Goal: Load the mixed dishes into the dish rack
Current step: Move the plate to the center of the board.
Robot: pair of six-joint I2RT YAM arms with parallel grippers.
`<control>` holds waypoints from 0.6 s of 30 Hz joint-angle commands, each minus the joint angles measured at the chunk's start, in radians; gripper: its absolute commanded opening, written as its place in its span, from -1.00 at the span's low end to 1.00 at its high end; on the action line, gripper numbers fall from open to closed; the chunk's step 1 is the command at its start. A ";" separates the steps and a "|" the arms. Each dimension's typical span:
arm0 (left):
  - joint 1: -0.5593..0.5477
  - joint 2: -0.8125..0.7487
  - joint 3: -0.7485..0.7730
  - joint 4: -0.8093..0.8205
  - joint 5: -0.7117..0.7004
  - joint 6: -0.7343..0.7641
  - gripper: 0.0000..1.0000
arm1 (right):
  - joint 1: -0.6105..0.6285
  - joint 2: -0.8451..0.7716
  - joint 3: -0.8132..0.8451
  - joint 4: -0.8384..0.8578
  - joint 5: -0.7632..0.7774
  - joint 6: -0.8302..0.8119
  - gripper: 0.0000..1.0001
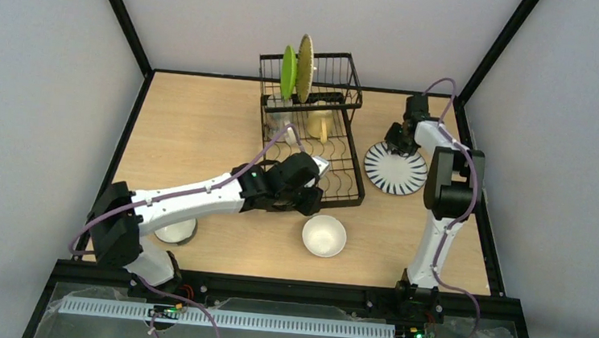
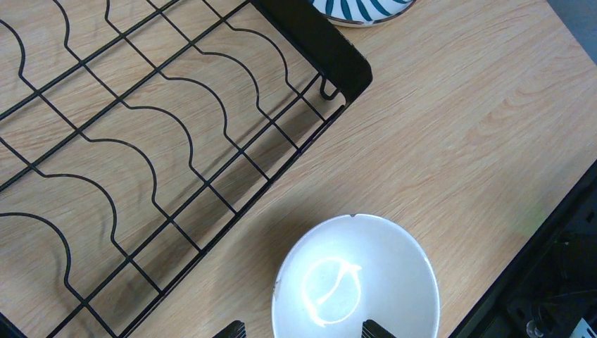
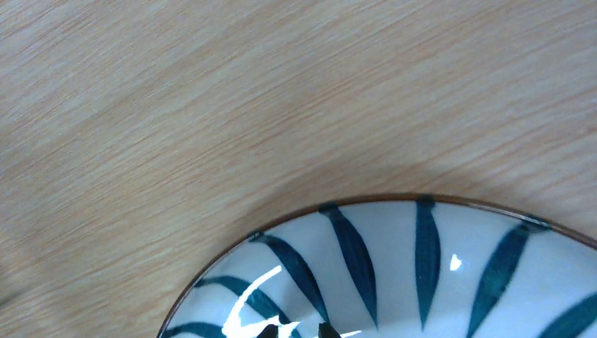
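Note:
The black dish rack [image 1: 346, 152] stands at the back middle. A green plate [image 1: 288, 71] and a woven bamboo plate [image 1: 305, 66] stand on edge in its raised basket, and a pale yellow mug [image 1: 318, 125] sits below them. A white bowl [image 1: 324, 235] [image 2: 355, 282] rests on the table just in front of the rack's tray [image 2: 141, 141]. My left gripper [image 1: 312, 201] [image 2: 304, 331] hovers open above the bowl's left half. A second bowl [image 1: 175, 230] lies partly hidden under the left arm. My right gripper [image 1: 399, 144] [image 3: 297, 331] hangs over the blue-striped plate [image 1: 395, 168] [image 3: 422, 267], its jaws a narrow gap apart and holding nothing.
The black frame rail [image 1: 287, 285] runs along the near table edge, close to the white bowl. The striped plate lies just right of the rack's front corner [image 2: 348, 67]. Bare wood [image 1: 194, 128] lies left of the rack.

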 commanded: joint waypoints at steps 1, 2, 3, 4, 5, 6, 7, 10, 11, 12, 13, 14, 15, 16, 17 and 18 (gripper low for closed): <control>-0.006 -0.034 0.026 -0.023 -0.016 0.012 0.89 | 0.007 -0.091 -0.038 -0.012 0.006 0.021 -0.34; -0.007 -0.035 0.030 -0.022 -0.018 0.016 0.89 | 0.007 -0.114 -0.045 -0.014 0.006 0.022 -0.31; -0.007 -0.034 0.036 -0.022 -0.018 0.019 0.89 | 0.007 -0.132 -0.050 -0.017 0.009 0.024 -0.29; -0.007 -0.032 0.042 -0.023 -0.018 0.022 0.89 | 0.007 -0.152 -0.053 -0.021 0.011 0.026 -0.26; -0.007 -0.029 0.049 -0.023 -0.018 0.026 0.89 | 0.007 -0.169 -0.054 -0.028 0.013 0.028 -0.23; -0.007 -0.026 0.056 -0.024 -0.017 0.031 0.89 | 0.007 -0.189 -0.055 -0.033 0.016 0.030 -0.19; -0.007 -0.021 0.065 -0.024 -0.016 0.035 0.89 | 0.007 -0.209 -0.059 -0.040 0.018 0.032 -0.15; -0.007 0.004 0.098 -0.023 -0.015 0.054 0.89 | 0.007 -0.270 -0.083 -0.060 0.036 0.050 -0.02; -0.007 0.018 0.119 -0.025 -0.012 0.066 0.89 | 0.007 -0.291 -0.097 -0.065 0.056 0.058 0.02; -0.007 0.035 0.141 -0.028 -0.011 0.074 0.89 | 0.007 -0.310 -0.113 -0.073 0.072 0.068 0.06; -0.007 0.055 0.165 -0.032 -0.009 0.084 0.89 | 0.007 -0.331 -0.136 -0.074 0.079 0.080 0.08; -0.007 0.078 0.191 -0.037 -0.008 0.094 0.89 | 0.003 -0.357 -0.167 -0.068 0.075 0.094 0.10; -0.006 0.100 0.219 -0.042 -0.007 0.104 0.89 | -0.006 -0.384 -0.202 -0.054 0.067 0.109 0.12; -0.007 0.122 0.245 -0.047 -0.007 0.114 0.89 | -0.016 -0.420 -0.247 -0.034 0.055 0.123 0.13; -0.007 0.144 0.273 -0.048 -0.006 0.122 0.89 | -0.029 -0.454 -0.289 -0.013 0.046 0.137 0.15; -0.007 0.167 0.299 -0.051 -0.005 0.130 0.89 | -0.045 -0.488 -0.334 0.007 0.044 0.152 0.17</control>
